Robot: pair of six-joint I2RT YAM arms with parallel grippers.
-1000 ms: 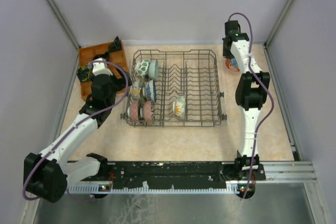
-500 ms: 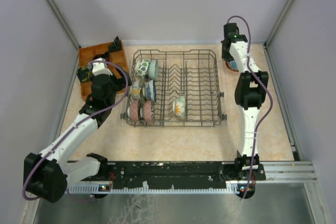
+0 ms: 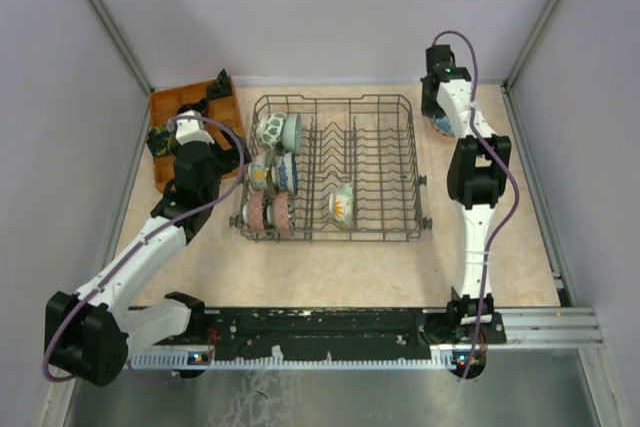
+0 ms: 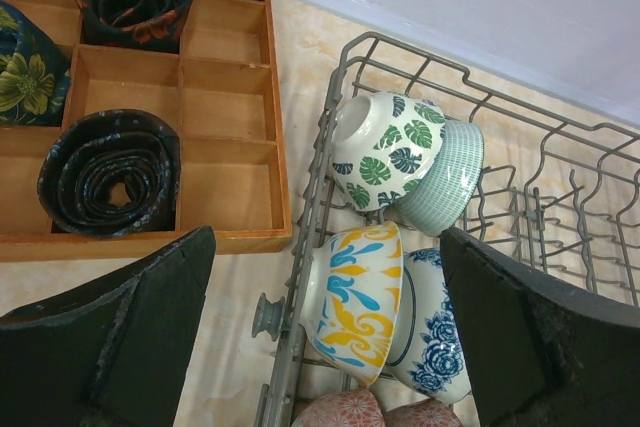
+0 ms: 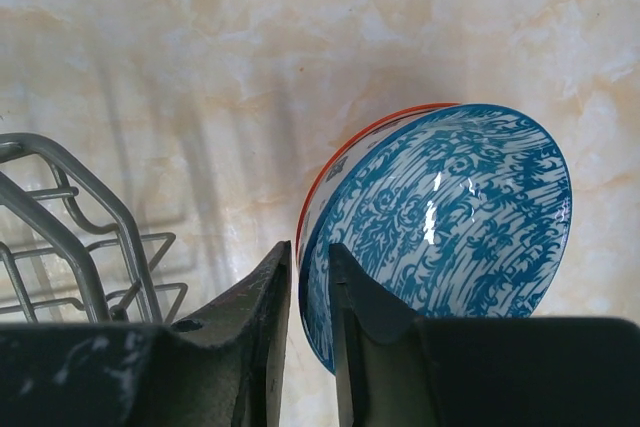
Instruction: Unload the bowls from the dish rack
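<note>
Straddling rim of blue-patterned ceramic bowl with narrow right gripper; cannot tell if pinching. Open wider, lift straight, avoid nudging red-orange-rimmed bowl beneath.

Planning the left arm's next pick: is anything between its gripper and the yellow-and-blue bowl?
Nothing visible does. The left gripper hangs open over the yellow-and-blue bowl; only the dish rack's rim wire runs along its left side.
</note>
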